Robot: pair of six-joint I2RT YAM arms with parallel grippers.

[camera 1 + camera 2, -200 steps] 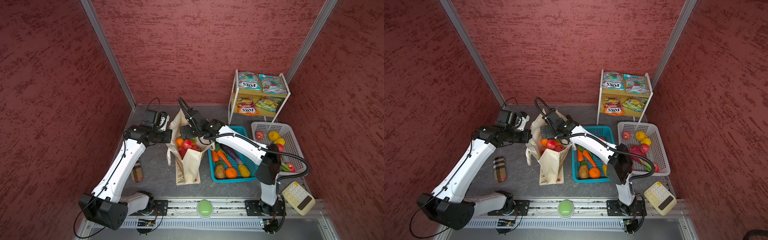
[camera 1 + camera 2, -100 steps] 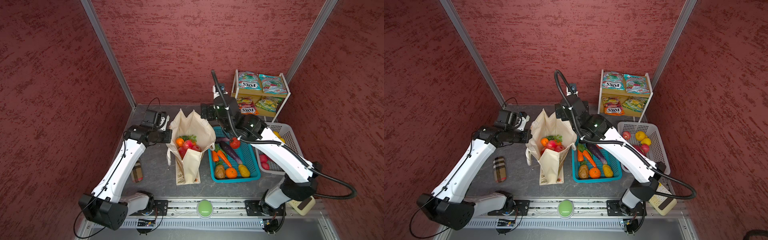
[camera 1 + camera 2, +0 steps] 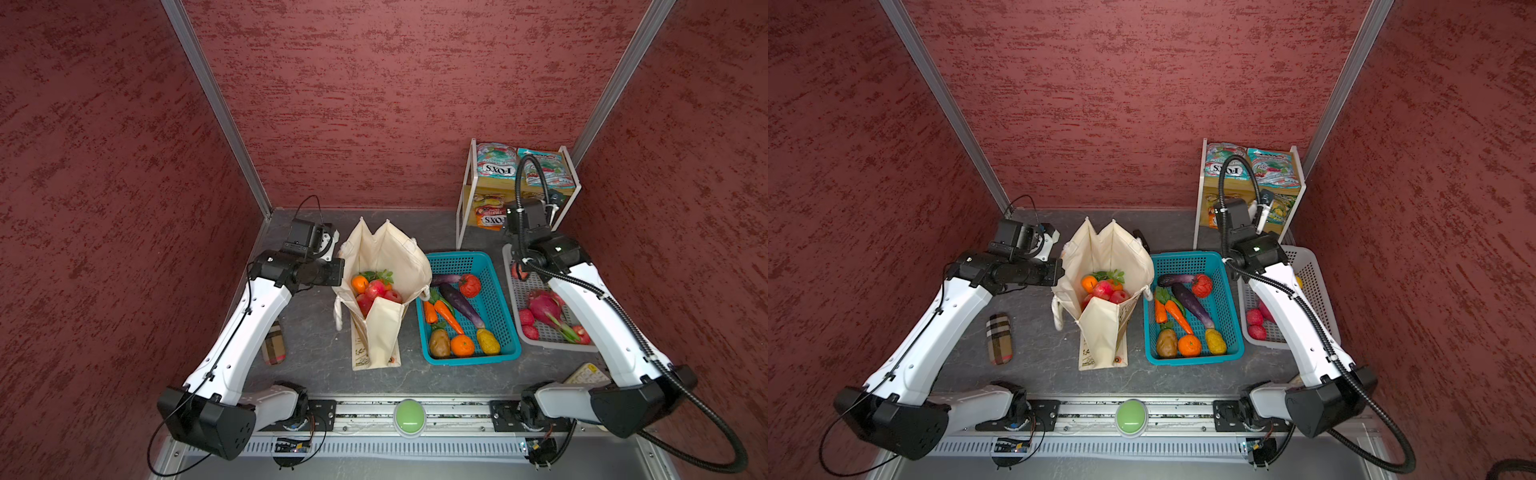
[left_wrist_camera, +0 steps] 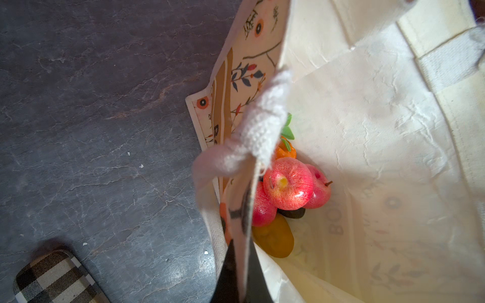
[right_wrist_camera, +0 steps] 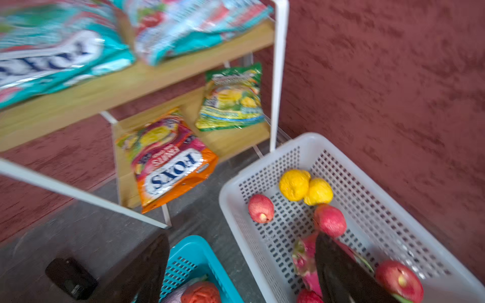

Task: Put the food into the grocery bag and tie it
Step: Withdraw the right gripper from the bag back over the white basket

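Mid-floor: bag (image 3: 386,253) (image 3: 1108,249) (image 4: 367,131), upright, mouth open, far side standing tall. Just R of it: teal basket (image 3: 469,359) (image 3: 1192,359) w/ veg (image 3: 459,303); next R, by R wall: white basket (image 3: 509,286) (image 3: 1325,299) (image 5: 231,189) w/ fruit (image 3: 544,307). Behind both, at back wall: shelf (image 3: 465,187) (image 3: 1200,187) (image 5: 279,78), 2 tiers, packets (image 3: 496,166) on each; orange packet (image 5: 173,168) on lower tier, overhanging front edge.

L gripper (image 4: 241,272) clamped on bag's L rim, cloth pinched betw. fingers (image 4: 227,278), handle (image 4: 262,123) draped just past them. R gripper (image 5: 241,236) wide apart, empty, above gap betw. shelf & the 2 baskets. R forearm (image 3: 590,307) (image 3: 1291,316) across white basket in both top views, hiding part of fruit.

Low inside bag: apples (image 3: 376,289) (image 4: 288,187), orange (image 3: 359,284), green leaves (image 3: 380,275); darker yellow-brown item (image 4: 274,238) beneath, kind unclear. L of bag, apart from it: pouch (image 3: 274,343) (image 3: 1000,338) (image 4: 52,278), plaid, flat on floor (image 3: 311,332). Behind bag: small black item (image 3: 1139,239) (image 5: 70,278), kind unclear.

Room: bare floor L of bag & in front, up to rail (image 3: 457,415). Tight betw. bag & teal basket; contact or not, can't tell. Shelf post just behind teal basket's back corner.

Vs 1 s ago: R gripper then at bag mouth, now swung off to shelf side. L arm, bag, baskets, pouch unmoved.
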